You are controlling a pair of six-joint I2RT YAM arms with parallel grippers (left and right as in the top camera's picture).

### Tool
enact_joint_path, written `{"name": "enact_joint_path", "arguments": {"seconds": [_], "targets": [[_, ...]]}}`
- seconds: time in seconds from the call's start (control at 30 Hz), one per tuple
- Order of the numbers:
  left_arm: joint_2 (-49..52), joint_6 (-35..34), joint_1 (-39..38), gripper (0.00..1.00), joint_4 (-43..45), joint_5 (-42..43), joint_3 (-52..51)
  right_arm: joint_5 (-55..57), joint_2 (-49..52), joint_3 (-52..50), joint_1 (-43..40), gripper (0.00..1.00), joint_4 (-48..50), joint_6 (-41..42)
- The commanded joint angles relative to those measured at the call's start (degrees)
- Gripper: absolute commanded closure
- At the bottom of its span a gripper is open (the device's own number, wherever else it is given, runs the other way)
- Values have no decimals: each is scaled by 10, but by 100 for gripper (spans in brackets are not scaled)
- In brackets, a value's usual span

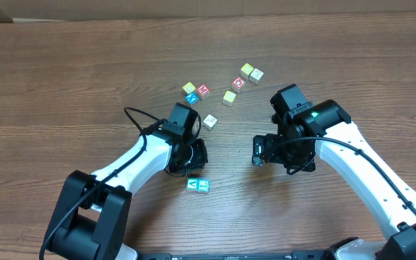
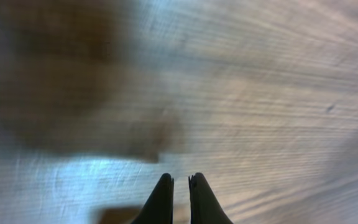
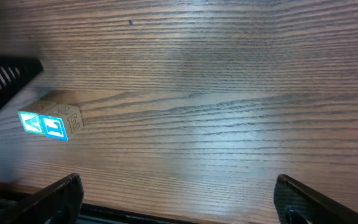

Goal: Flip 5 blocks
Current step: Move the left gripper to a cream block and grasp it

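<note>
two small wooden cubes with teal and blue letter faces [image 1: 198, 185] lie touching, side by side, on the brown wood-grain tabletop [image 1: 63, 72], just beside the left claw [image 2: 180, 178], which is clenched on nothing. a white-faced cube [image 1: 209, 121] sits near its other side, with other coloured cubes [image 1: 229, 97] scattered beyond. the right claw [image 3: 178, 182] hangs released, jaws wide, well apart from the pair.

Wooden table [image 1: 63, 72] carries scattered alphabet blocks [image 1: 209, 121].
</note>
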Motion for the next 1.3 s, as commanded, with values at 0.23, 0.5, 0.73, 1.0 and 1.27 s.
{"name": "enact_joint_path", "arguments": {"seconds": [0.23, 0.5, 0.73, 1.0, 1.27], "targets": [[10, 41, 14, 63, 12, -71, 125, 4, -2, -2, 3, 0, 13, -1], [74, 181, 14, 43, -11, -68, 234, 4, -2, -2, 3, 0, 11, -2], [136, 336, 14, 30, -52, -52, 274, 4, -2, -2, 3, 0, 8, -4], [171, 378, 14, 35, -55, -29, 274, 4, -2, -2, 3, 0, 8, -3], [206, 382, 14, 41, -54, -22, 274, 4, -2, -2, 3, 0, 8, -3]]}}
